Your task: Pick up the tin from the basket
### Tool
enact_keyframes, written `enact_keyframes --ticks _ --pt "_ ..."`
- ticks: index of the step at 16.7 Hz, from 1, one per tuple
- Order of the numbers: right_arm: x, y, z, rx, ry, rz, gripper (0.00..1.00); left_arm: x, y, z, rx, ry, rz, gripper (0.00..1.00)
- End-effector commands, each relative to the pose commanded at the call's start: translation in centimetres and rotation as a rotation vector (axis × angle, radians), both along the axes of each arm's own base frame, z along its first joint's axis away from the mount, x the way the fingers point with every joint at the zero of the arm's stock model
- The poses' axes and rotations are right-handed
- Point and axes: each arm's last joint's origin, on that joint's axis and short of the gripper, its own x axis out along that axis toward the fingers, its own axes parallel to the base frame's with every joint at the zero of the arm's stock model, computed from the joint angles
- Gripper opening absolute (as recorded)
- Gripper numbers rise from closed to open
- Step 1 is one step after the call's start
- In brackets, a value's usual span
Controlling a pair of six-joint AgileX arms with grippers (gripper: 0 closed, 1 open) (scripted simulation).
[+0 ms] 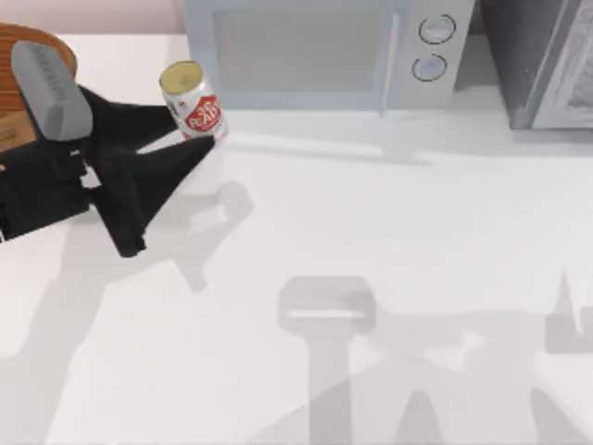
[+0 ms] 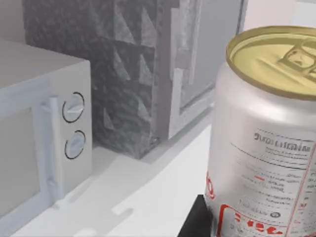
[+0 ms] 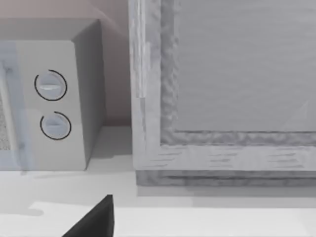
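Left gripper (image 1: 190, 139) fingers clamp the tin (image 1: 193, 102) near the surface's far-left corner — clear of the basket (image 1: 28, 65). Lift step in hand; next move — steady, upright carry.

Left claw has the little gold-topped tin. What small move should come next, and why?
Probably a short further lift, straight up. The left claw grips the small gold-topped, white-labelled tin, which sits right of the round brown-orange wooden basket at the table's far left, no longer over it. The white microwave stands close behind, so rising looks safer than swinging back.
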Motion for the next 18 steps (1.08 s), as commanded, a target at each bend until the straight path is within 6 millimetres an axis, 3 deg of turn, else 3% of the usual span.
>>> enact_keyframes --ticks 9,15,18 --pt "0.0 0.0 0.0 0.0 0.0 0.0 1.0 7.1 -2.4 -5.4 -0.026 0.039 -0.277 0.0" --pt "0.0 0.0 0.0 0.0 0.0 0.0 1.0 10.7 -3.6 -10.6 -0.035 0.001 -0.438 0.0" --pt "0.0 0.0 0.0 0.0 0.0 0.0 1.0 12.1 -3.8 -14.2 -0.04 -0.005 -0.507 0.0"
